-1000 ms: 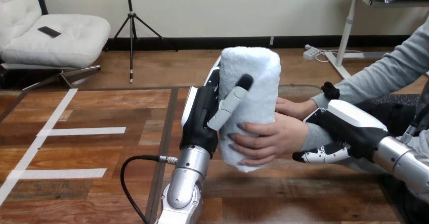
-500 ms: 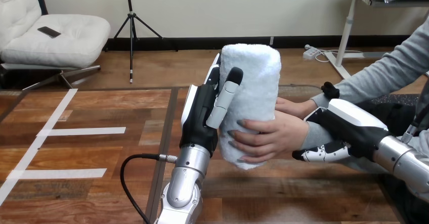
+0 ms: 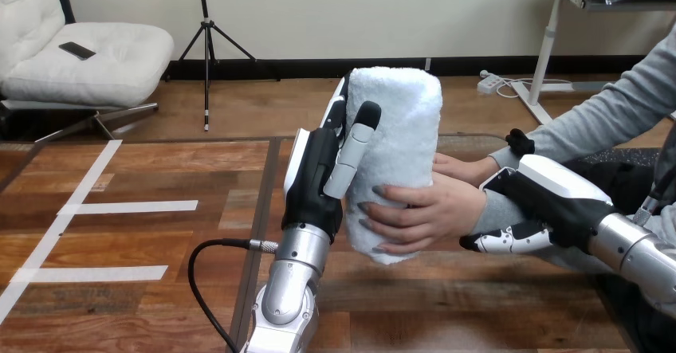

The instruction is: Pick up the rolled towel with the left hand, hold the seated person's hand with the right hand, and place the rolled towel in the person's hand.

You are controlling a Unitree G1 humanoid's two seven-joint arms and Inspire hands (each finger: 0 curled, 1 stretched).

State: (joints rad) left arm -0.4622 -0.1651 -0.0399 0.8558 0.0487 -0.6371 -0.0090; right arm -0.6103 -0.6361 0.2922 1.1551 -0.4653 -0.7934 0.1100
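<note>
The left robot hand [image 3: 315, 182] stood upright, its thumb and fingers straight against the rolled towel [image 3: 398, 130] just to its right. The person's hand [image 3: 422, 213] gripped the towel's lower part. To the right of it, the right robot hand [image 3: 558, 198] was nearly closed in front of the person's forearm [image 3: 494, 209].

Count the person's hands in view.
2. One hand wraps the towel low down. The other hand lies behind it, by the towel's right edge, partly hidden.

The rolled towel [image 3: 396, 154] concealed the far side of the left hand [image 3: 315, 179] and part of the person's rear hand [image 3: 456, 169]; the right edge cropped the person's grey sleeve [image 3: 610, 120].
</note>
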